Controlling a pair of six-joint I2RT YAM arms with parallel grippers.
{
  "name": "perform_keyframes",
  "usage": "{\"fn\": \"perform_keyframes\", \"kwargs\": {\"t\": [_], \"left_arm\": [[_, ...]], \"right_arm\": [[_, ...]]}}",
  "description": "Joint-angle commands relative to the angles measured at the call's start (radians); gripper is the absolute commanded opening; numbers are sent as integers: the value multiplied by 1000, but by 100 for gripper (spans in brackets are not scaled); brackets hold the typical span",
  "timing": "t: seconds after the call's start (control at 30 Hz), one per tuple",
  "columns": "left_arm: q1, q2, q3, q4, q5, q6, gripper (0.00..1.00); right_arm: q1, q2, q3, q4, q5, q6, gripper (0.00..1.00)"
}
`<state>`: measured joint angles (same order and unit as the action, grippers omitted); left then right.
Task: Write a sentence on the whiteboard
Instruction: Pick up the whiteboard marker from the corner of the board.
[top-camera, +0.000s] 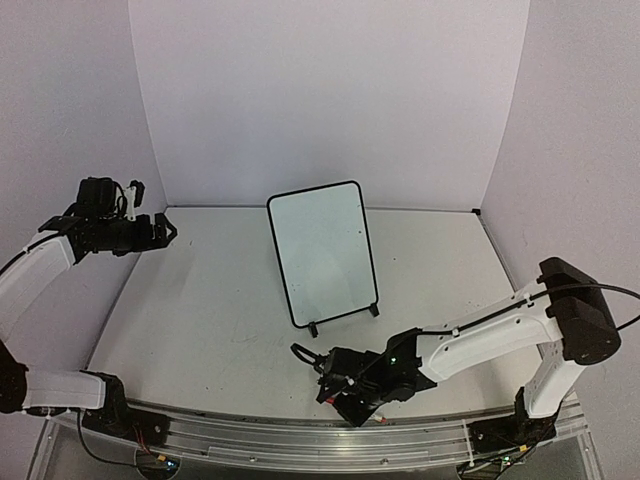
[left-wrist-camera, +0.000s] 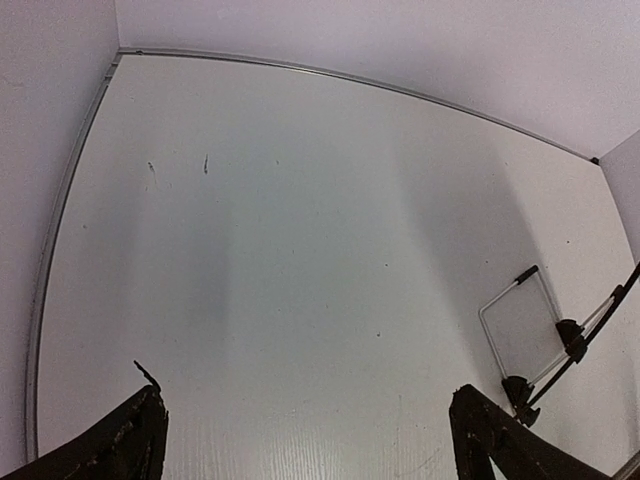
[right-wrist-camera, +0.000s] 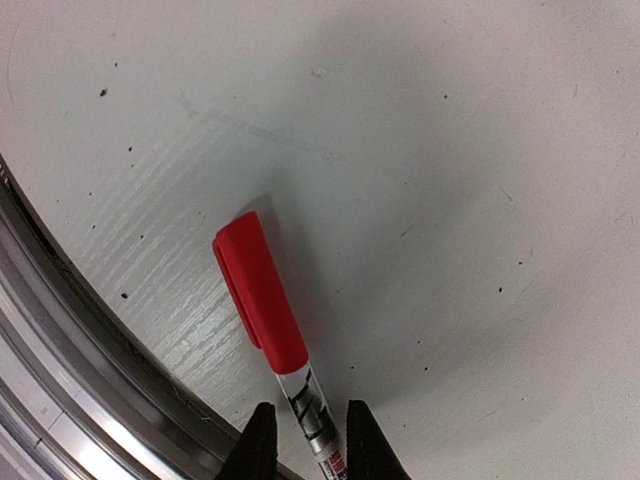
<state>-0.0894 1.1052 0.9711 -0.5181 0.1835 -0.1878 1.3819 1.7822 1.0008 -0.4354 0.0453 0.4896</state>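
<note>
The whiteboard (top-camera: 322, 250) stands upright on its two black feet in the middle of the table, tilted back. Its face is blank; no sentence shows on it. It also shows small at the right of the left wrist view (left-wrist-camera: 518, 322). My right gripper (top-camera: 336, 390) is low over the table near the front edge, in front of the board. In the right wrist view it (right-wrist-camera: 310, 440) is open around the clear barrel of a marker with a red cap (right-wrist-camera: 260, 295), which points away over the table. My left gripper (top-camera: 165, 230) is raised at the far left, open and empty (left-wrist-camera: 305, 440).
A metal rail (right-wrist-camera: 60, 370) runs along the table's front edge, close beside the marker. White walls close in the back and both sides of the table (top-camera: 200, 330). The right arm (top-camera: 480, 335) lies low across the front right.
</note>
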Motion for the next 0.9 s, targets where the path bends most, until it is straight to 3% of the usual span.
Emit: {"fn": "perform_keyframes", "kwargs": {"t": [0.0,0.23,0.43,0.63,0.87], "left_arm": [[-27,10,38,10,50,-58,97],[-170,-75,-88,21,34,-248,96],[-249,-115,-191,40,123,-347,94],[-296,-194,-317,154,325,-457,92],[-495,-215,-385,252,376,-565,92]], "right_arm": [[8,18,24,-20,39,-19,19],[17,25,23,-9,66,-23,12],[17,-7,7,24,89,-8,0],[18,-85,52,35,166,-28,0],[14,-97,134,69,184,-119,0]]}}
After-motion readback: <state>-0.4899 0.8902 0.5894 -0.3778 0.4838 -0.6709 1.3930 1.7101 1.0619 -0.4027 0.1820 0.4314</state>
